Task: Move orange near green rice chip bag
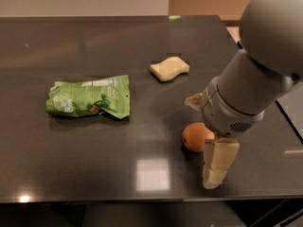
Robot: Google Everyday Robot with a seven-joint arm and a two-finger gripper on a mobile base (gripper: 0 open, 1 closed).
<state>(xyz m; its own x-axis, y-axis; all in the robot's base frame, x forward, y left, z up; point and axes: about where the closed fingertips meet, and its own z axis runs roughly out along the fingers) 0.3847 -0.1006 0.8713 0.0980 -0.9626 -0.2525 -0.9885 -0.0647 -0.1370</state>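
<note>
The orange (195, 137) lies on the dark table (142, 46), right of centre near the front. The green rice chip bag (89, 97) lies flat and crumpled at the left, well apart from the orange. My gripper (206, 132) hangs from the grey arm at the right and is open. Its near finger (218, 163) stands just in front of and to the right of the orange. The far fingertip (194, 100) shows behind the orange. The orange sits between them, and its right side is hidden by the wrist.
A pale yellow wavy sponge (169, 68) lies behind the orange, towards the table's middle back. The table's front edge (142, 198) runs close below the gripper, and its right edge is just beyond the arm.
</note>
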